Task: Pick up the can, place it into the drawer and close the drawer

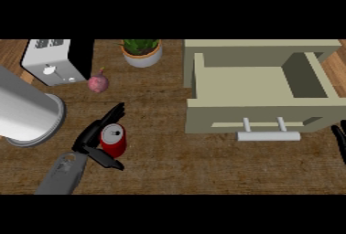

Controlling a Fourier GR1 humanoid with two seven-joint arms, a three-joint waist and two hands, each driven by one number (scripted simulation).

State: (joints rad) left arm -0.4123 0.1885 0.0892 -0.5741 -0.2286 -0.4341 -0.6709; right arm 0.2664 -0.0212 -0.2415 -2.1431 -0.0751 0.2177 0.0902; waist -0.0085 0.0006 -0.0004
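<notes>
The red can [113, 140], likely light, rigid and slick-walled, stands upright between the left hand [93, 137]'s spread fingers and thumb, best gripped mid-wall; the right hand [339, 142]'s fingers look straight.

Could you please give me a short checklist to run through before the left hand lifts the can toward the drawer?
1. Left hand around the can: fingers and thumb flank it; full closure cannot tell.
2. Can upright: ok.
3. Drawer open: ok.
4. Room inside the drawer: ok, nothing shows in it.
5. Path from can to drawer: ok, bare counter between them.
6. Right hand out of the way: ok, it rests at the view's right edge.
</notes>
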